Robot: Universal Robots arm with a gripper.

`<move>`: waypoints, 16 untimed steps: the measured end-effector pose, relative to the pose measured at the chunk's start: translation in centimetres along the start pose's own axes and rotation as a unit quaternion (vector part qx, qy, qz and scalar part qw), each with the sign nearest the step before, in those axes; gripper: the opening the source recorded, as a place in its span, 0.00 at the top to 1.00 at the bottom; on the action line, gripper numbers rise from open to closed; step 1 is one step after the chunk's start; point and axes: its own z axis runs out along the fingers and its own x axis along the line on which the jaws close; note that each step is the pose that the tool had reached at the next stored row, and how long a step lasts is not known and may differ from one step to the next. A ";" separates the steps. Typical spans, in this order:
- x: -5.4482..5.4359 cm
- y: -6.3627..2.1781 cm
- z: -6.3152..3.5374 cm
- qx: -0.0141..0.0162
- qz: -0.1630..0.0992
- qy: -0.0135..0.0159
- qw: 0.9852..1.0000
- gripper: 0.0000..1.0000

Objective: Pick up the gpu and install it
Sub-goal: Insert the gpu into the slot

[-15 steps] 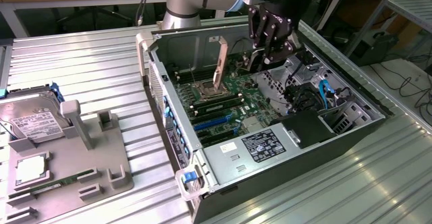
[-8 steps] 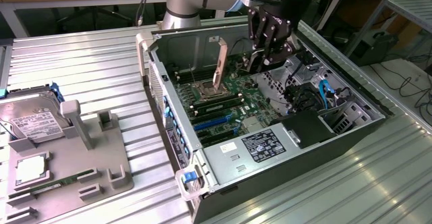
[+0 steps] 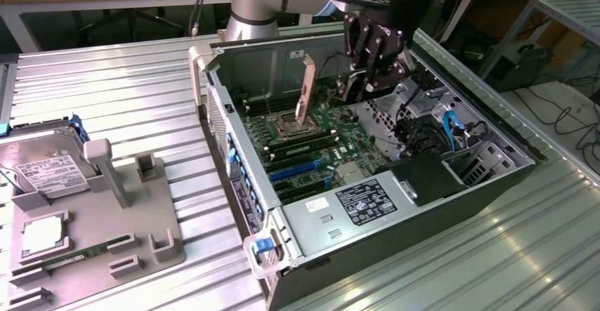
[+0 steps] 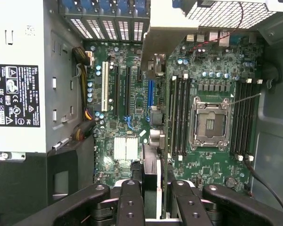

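Arm reaching down into the open computer case (image 3: 281, 255)

The gripper (image 3: 375, 79) points downward above the motherboard (image 4: 132, 122), its fingers (image 4: 130, 202) clamped on the gpu (image 4: 151, 165), held edge-on over the expansion slots (image 4: 120, 89).

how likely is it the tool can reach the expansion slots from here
Probably yes: the case lies open, the tool holds the gpu edge-on above the motherboard, and nothing covers the slots.

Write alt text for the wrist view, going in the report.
The fingers hold the gpu edge-on above the motherboard inside an open computer case. The board carries expansion slots, memory slots and an open CPU socket; a power supply with a black label sits alongside.
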 end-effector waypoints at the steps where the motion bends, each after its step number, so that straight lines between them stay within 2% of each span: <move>1: 0.0 0.00 0.03 0.000 0.000 0.000 1.000 0.72; 16: 0.0 0.02 0.56 0.000 0.000 0.000 1.000 0.72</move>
